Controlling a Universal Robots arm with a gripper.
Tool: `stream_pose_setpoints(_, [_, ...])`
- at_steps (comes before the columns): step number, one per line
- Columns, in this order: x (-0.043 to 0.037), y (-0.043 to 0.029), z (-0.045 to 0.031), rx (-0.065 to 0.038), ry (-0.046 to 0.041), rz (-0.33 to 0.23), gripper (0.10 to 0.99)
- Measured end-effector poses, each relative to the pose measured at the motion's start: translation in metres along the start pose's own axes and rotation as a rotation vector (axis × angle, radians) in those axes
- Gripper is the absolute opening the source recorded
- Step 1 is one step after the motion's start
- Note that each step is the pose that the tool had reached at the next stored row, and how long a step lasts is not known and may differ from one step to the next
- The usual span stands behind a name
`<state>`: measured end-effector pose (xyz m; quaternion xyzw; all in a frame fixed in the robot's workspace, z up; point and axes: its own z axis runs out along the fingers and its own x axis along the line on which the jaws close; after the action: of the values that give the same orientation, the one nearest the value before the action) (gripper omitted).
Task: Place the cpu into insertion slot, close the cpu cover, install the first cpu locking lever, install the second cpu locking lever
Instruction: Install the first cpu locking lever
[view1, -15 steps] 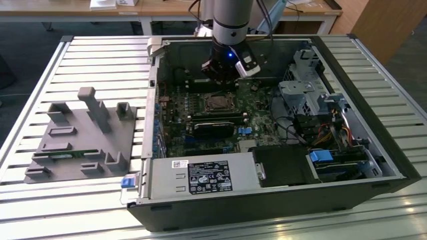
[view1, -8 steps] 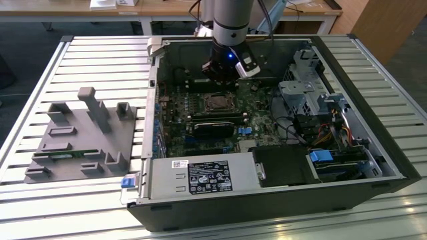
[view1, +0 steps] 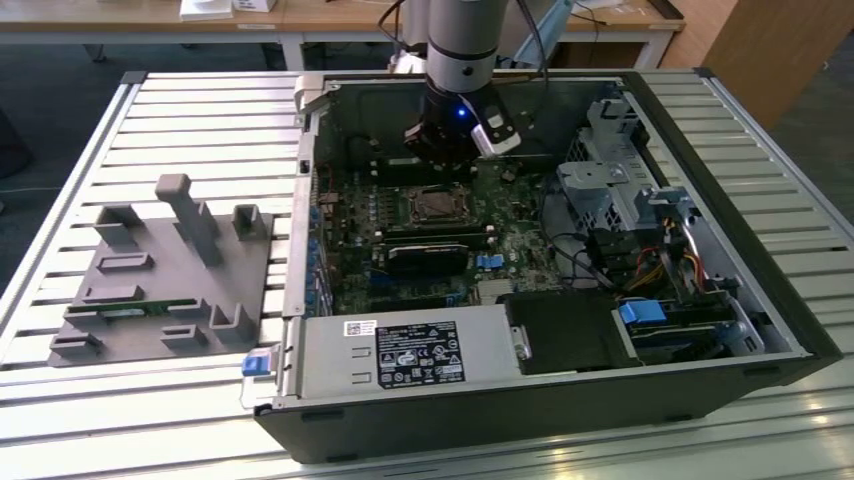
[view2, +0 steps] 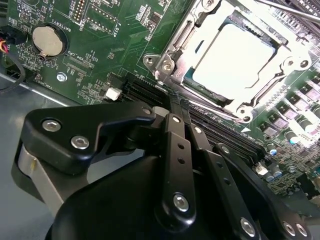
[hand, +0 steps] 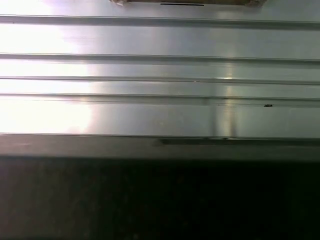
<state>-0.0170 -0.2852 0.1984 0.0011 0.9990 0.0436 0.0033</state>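
A: Item one, the cpu (view2: 234, 59)?
B: Flat square chip, pale silver-grey top, glaring under the light. Seated in the insertion slot (view2: 192, 47) on the green motherboard (view2: 115, 45).

A: The cpu cover (view2: 176, 44)?
B: Thin silver-grey metal frame with a square window, lying down around the chip; the top shows through the window. Screw heads at its corners.

A: Location in the exterior view?
B: The socket (view1: 434, 204) sits mid-board inside the open computer case (view1: 747, 290), just below the arm's head.

A: The gripper (view2: 167, 97)?
B: Black linkage, fingers drawn together with nothing between them, tips right beside the cover's edge, above the long black memory slots (view2: 220, 132).

A: Other stock?
B: Grey fixture block (view1: 167, 280) on the slatted table (view1: 80, 130), at the exterior view's left; round coin cell (view2: 47, 40) on the board.
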Motion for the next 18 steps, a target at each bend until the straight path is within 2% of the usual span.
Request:
stream_pose_setpoints(5, [0.0000, 0.0003, -0.0022, 0.000, -0.0002, 0.000, 0.106])
stream_pose_setpoints(14, [0.0000, 0.0002, -0.0005, 0.022, 0.0001, 0.000, 0.106])
stream_pose_setpoints(18, [-0.0002, 0.0005, 0.0004, 0.025, -0.0006, 0.000, 0.106])
